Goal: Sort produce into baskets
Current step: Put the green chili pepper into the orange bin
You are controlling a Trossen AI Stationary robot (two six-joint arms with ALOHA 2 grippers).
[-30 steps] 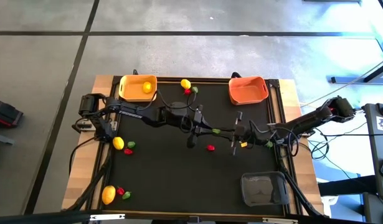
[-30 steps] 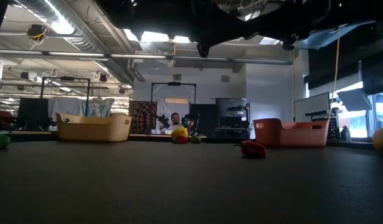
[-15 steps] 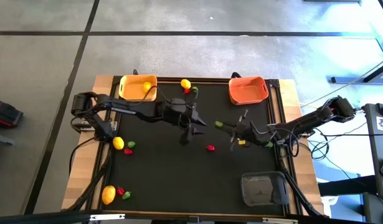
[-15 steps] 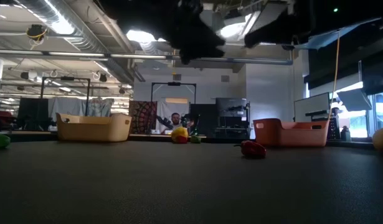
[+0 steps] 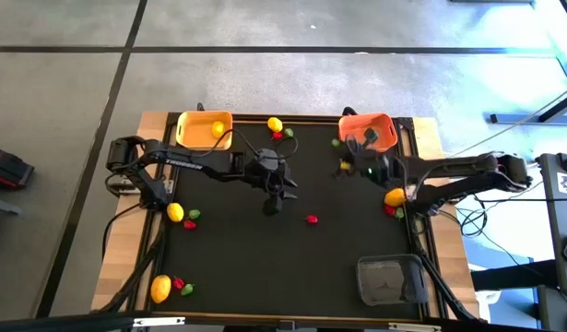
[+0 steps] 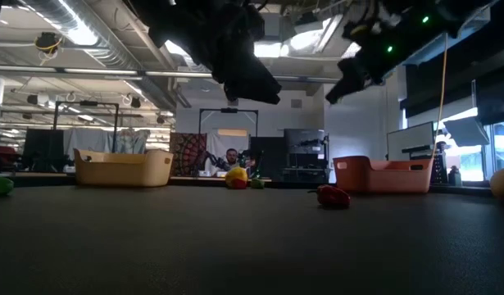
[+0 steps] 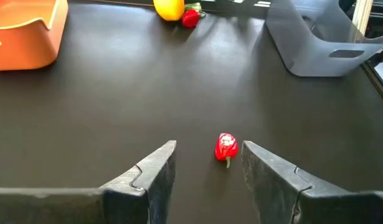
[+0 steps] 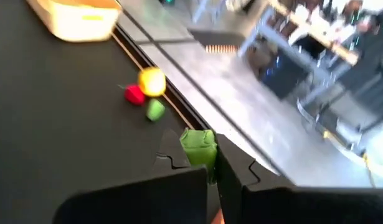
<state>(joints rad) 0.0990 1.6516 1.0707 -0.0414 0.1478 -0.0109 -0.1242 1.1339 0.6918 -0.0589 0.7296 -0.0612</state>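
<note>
My right gripper point(image 5: 340, 148) is shut on a small green piece point(image 8: 199, 148) above the table, beside the left wall of the orange-red basket point(image 5: 380, 138). My left gripper point(image 5: 274, 201) is open and empty above the table's middle. A small red piece point(image 7: 226, 148) lies on the mat just past its fingertips point(image 7: 169, 152); the piece also shows in the high view point(image 5: 312, 219). The yellow-orange basket point(image 5: 193, 136) at the far left holds one lemon point(image 5: 217, 130). The dark grey basket point(image 5: 389, 279) stands at the near right. My right gripper pinches the green piece between its two fingers. One end of the piece point(image 8: 198, 139) sticks out past the fingertips. The piece is lifted clear of the table.
Clusters of a lemon, a red piece and a green piece lie at the far middle point(image 5: 275, 124), the left edge point(image 5: 175, 212), the near left corner point(image 5: 160, 289) and the right edge point(image 5: 395, 196). A person shows in the room far behind the table point(image 6: 230, 156).
My right gripper has carried the green piece from the table's middle toward the far edge, up to the orange-red basket, turning as it went. My left gripper has drawn back a little toward the table's left.
</note>
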